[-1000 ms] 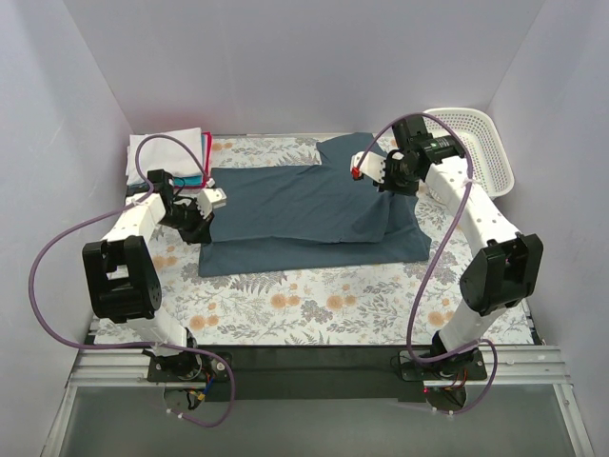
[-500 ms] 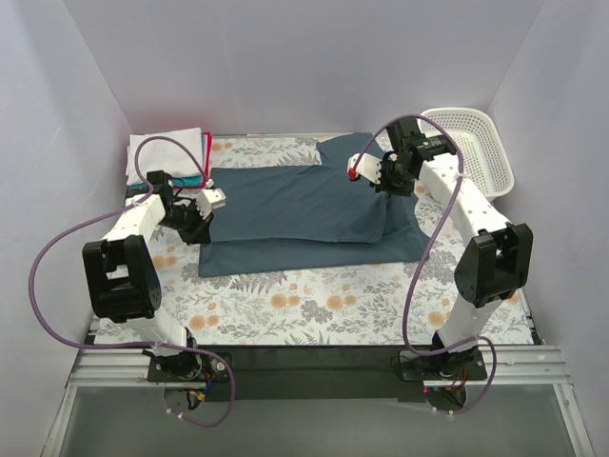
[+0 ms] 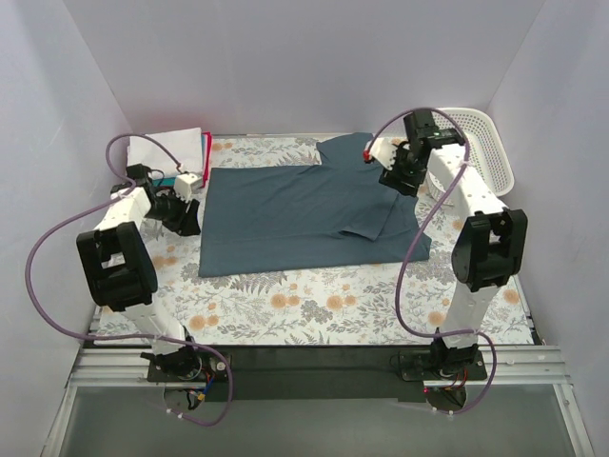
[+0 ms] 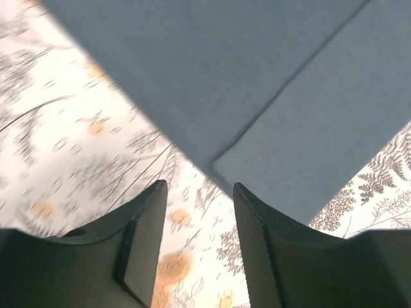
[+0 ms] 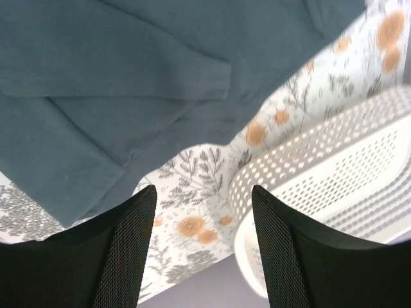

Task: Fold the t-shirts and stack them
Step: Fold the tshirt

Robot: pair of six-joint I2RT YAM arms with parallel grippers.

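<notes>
- Cloth first: the slate-blue t-shirt (image 3: 295,214) lies partly folded, one side over the other, across the middle of the table (image 3: 285,305), one sleeve reaching toward 12 o'clock.
- At the shirt's 4 o'clock corner a small flap is turned back over the body.
- In the left wrist view, the shirt shows as two layers at its 9 o'clock edge, an upper fold lying over a lower one.
- Left fingers (image 3: 184,208) hang just off that 9 o'clock edge, over bare floral tabletop.
- They are spread apart and released, with nothing between them.
- Right fingers (image 3: 400,176) sit above the shirt's 2 o'clock corner, between the shirt and the white mesh basket (image 3: 481,143).
- They too are parted and empty; only cloth, tabletop and basket rim show below them in the right wrist view.
- The stack of folded t-shirts (image 3: 166,152) rests in the table's 10 o'clock corner, white on top, with a red edge and a strip of teal beneath.
- The basket stands in the 2 o'clock corner, apart from the shirt.
</notes>
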